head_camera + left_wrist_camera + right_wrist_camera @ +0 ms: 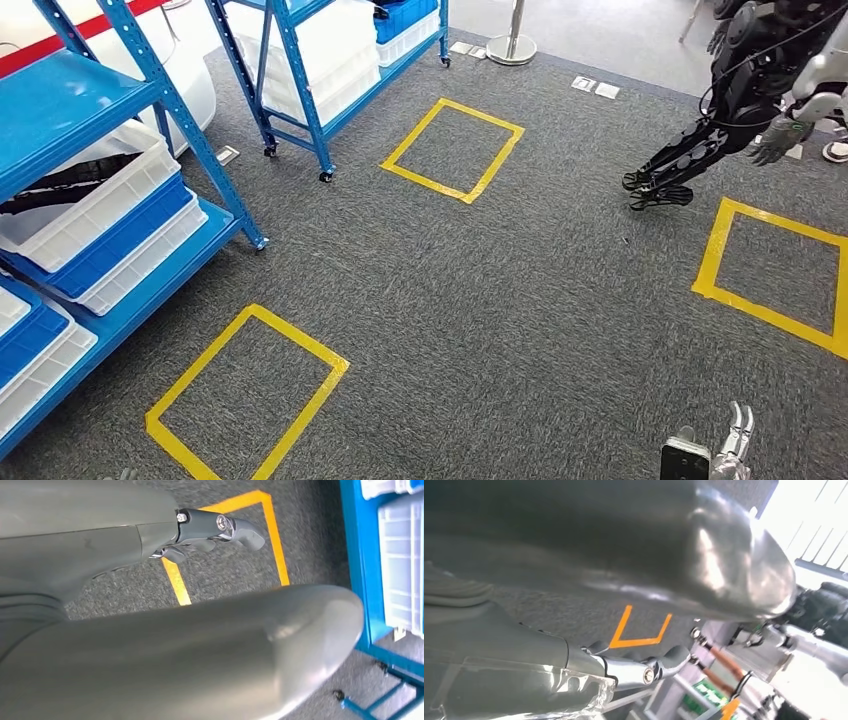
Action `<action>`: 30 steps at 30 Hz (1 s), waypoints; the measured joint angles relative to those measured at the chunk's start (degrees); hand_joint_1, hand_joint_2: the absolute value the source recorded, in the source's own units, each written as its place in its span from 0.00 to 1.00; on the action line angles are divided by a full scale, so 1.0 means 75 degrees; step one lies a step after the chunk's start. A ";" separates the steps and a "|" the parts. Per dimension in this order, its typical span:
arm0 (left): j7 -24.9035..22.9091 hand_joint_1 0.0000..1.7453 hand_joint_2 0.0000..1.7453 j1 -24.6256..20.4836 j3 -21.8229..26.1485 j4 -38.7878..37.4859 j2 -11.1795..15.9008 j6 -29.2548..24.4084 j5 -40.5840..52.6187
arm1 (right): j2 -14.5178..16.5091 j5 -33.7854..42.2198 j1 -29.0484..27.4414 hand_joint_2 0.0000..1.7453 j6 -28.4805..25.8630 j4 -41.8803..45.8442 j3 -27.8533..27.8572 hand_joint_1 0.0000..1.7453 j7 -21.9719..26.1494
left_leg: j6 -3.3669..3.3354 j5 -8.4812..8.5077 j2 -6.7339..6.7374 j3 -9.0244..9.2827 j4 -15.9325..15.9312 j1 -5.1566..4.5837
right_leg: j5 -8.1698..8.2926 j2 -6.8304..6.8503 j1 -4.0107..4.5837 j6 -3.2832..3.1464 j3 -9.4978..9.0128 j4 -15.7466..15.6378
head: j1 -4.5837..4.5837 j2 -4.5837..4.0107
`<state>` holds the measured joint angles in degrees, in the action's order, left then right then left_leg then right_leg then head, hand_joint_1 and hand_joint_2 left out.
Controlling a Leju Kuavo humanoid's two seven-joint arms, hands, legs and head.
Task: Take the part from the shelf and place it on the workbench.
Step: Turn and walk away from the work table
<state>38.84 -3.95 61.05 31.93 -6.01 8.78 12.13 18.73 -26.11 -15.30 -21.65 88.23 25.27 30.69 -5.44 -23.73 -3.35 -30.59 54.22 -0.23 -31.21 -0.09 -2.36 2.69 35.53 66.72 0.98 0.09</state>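
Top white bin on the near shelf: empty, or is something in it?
Not empty. In the head view, dark parts lie inside the white bin, showing above its rim. What they are: cannot tell.

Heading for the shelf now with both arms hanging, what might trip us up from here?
The blue shelf has castor wheels and posts standing out onto the carpet, so a foot might catch one. Another humanoid robot stands to the right; a wide turn may clip it. The left hand holds nothing, and dark parts lie deep in a white bin.
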 joint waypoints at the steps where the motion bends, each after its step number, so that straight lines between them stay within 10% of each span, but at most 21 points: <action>1: 0.0001 0.00 0.00 -0.0001 0.0000 -0.0015 0.0003 -0.0006 0.0000 | -0.0009 0.0001 0.0019 0.00 -0.0001 -0.0014 0.0000 0.00 0.0000 | 0.0113 -0.0074 -0.0081 -0.0031 0.0113 0.0049 | 0.0232 -0.0069 -0.0055 0.0116 -0.0182 -0.0448 | -0.0006 0.0000; 3: 0.0006 0.00 0.00 -0.0011 0.0000 -0.0029 0.0018 -0.0016 0.0001 | -0.0019 0.0000 0.0052 0.00 -0.0009 -0.0045 0.0001 0.00 -0.0003 | 0.0323 -0.0257 -0.0208 -0.0145 0.0403 0.0092 | 0.0469 -0.0197 -0.0105 0.0127 -0.0435 -0.1021 | -0.0046 0.0000; 6: 0.0016 0.00 0.00 -0.0003 0.0001 -0.0045 0.0039 -0.0028 0.0008 | -0.0019 0.0006 0.0081 0.00 -0.0040 -0.0074 0.0000 0.00 -0.0004 | 0.0444 -0.0365 -0.0291 -0.0250 0.0567 0.0136 | 0.0463 -0.0157 -0.0052 -0.0117 -0.0450 -0.1027 | -0.0044 0.0000; 9: 0.0034 0.00 0.00 -0.0041 0.0001 -0.0085 0.0051 -0.0053 0.0023 | -0.0017 0.0039 0.0101 0.00 -0.0082 -0.0088 -0.0001 0.00 -0.0001 | 0.0519 -0.0669 0.0119 -0.0520 0.1153 0.0191 | 0.0442 -0.0024 -0.0013 -0.0238 -0.0479 -0.1030 | -0.0004 0.0000; 13: 0.0081 0.00 0.00 -0.0128 -0.0012 -0.0194 0.0050 -0.0137 0.0052 | -0.0015 0.0089 0.0069 0.00 -0.0106 -0.0089 0.0015 0.00 0.0000 | 0.0504 -0.1273 0.0427 -0.1479 0.2848 0.0180 | 0.0376 0.0235 0.0149 -0.0339 -0.0499 -0.1028 | 0.0017 0.0000; 15: 0.0103 0.00 0.00 -0.0132 -0.0017 -0.0232 0.0058 -0.0175 0.0047 | -0.0010 0.0087 0.0057 0.00 -0.0106 -0.0087 0.0018 0.00 0.0001 | 0.0339 -0.0874 0.0459 -0.1332 0.2422 0.0113 | 0.0327 0.0359 0.0228 -0.0390 -0.0561 -0.1031 | 0.0017 0.0000; 19: 0.0157 0.00 0.00 -0.0213 -0.0028 -0.0254 0.0172 -0.0192 0.0002 | 0.0046 0.0071 0.0022 0.00 -0.0096 -0.0072 0.0031 0.00 0.0012 | -0.0104 -0.0255 0.1105 -0.0535 0.0832 -0.0243 | 0.0221 0.0644 0.0241 -0.0374 -0.0740 -0.1122 | -0.0014 0.0000; 22: 0.0177 0.00 0.00 -0.0245 -0.0036 -0.0261 0.0249 -0.0192 -0.0030 | 0.0084 0.0105 -0.0008 0.00 -0.0073 -0.0044 0.0036 0.00 0.0033 | -0.0113 -0.0186 0.0986 -0.0297 0.0445 -0.0315 | 0.0212 0.0851 0.0192 -0.0310 -0.0898 -0.1263 | -0.0001 0.0000; 26: 0.0178 0.00 0.00 -0.0259 -0.0081 -0.0268 0.0164 -0.0190 -0.0062 | 0.0071 0.0386 -0.0032 0.00 0.0062 0.0033 0.0069 0.00 0.0111 | -0.0262 0.0048 0.0647 0.0123 -0.0167 -0.0171 | -0.0196 0.0153 0.0198 -0.0339 -0.0378 -0.0206 | -0.0015 0.0000; 28: 0.0172 0.00 0.00 -0.0257 -0.0098 -0.0276 0.0098 -0.0191 -0.0074 | 0.0060 0.0447 -0.0057 0.00 0.0079 0.0035 0.0108 0.00 0.0111 | -0.0185 0.0013 0.0500 0.0115 -0.0140 -0.0136 | -0.0312 0.0045 0.0122 -0.0248 0.0120 0.0466 | -0.0036 0.0000; 30: 0.0171 0.00 0.00 -0.0234 -0.0101 -0.0288 0.0044 -0.0192 -0.0082 | 0.0059 0.0471 -0.0070 0.00 0.0080 0.0040 0.0141 0.00 0.0111 | -0.0040 -0.0094 0.0396 0.0111 -0.0012 -0.0061 | 0.0025 0.0042 0.0021 -0.0032 0.0139 0.0151 | -0.0033 0.0000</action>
<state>40.12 -5.70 60.29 29.77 -5.68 7.34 11.52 19.17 -22.58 -15.83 -21.05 88.53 26.33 31.52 -5.74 -24.43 -0.38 -29.76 54.13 -0.70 -31.02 0.23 -2.20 2.45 36.58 67.85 0.73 0.09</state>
